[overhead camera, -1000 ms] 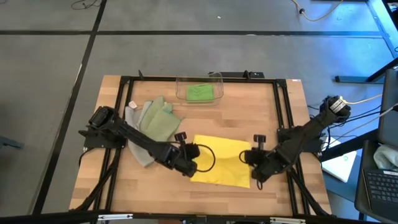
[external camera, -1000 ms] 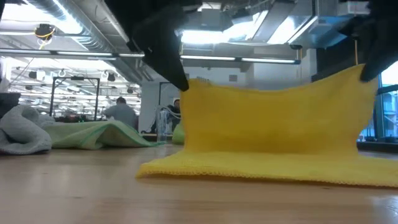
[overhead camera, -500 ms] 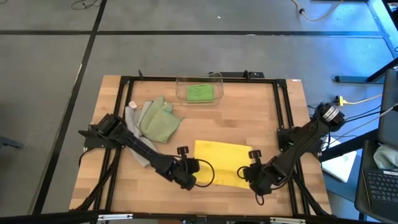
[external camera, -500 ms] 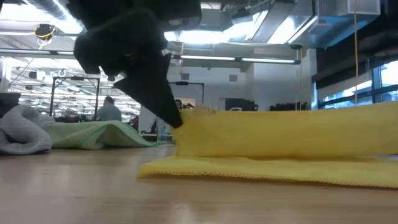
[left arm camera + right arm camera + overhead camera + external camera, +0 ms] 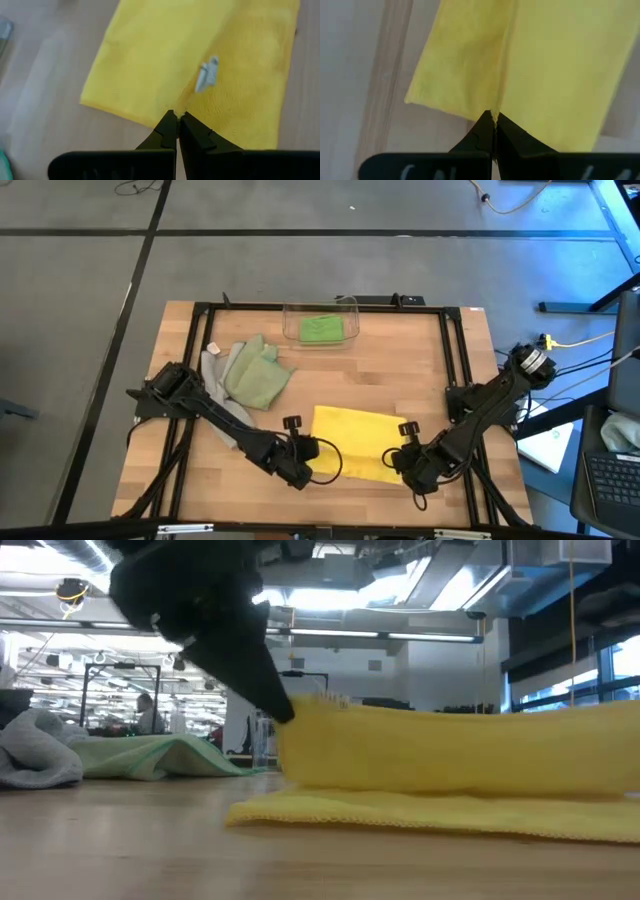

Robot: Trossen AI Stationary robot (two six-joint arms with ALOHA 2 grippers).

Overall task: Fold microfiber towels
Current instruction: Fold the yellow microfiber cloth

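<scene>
The yellow towel (image 5: 352,442) lies near the table's front, doubled over on itself. Its lower layer (image 5: 420,815) rests flat on the wood and its upper layer (image 5: 450,745) stands raised above it. My left gripper (image 5: 308,470) is shut on the upper layer's left corner, and my right gripper (image 5: 402,470) is shut on its right corner. The sage green towel (image 5: 255,375) and the grey towel (image 5: 215,370) lie heaped at the left. The bright green towel (image 5: 321,329) sits inside the clear bin (image 5: 345,305). My left gripper pinches the left corner of the yellow towel's upper layer (image 5: 172,107) between its two fingers, slanting down from the table's left. That corner (image 5: 300,710) is held above the lower layer. My right gripper pinches the upper layer's right corner (image 5: 493,107) between its two fingers, coming steeply from above; the cloth runs away from the fingers toward the fold.
A white tag (image 5: 207,75) shows on the yellow towel. A black frame (image 5: 300,307) runs around the tabletop. Bare wood (image 5: 400,365) lies between the bin and the yellow towel. The room beyond the table shows in the low view.
Both grippers have gone toward the table's near edge and down, still shut on the yellow towel's corners. The held edge has been carried over the lower layer, and the raised layer stands lower than before.
</scene>
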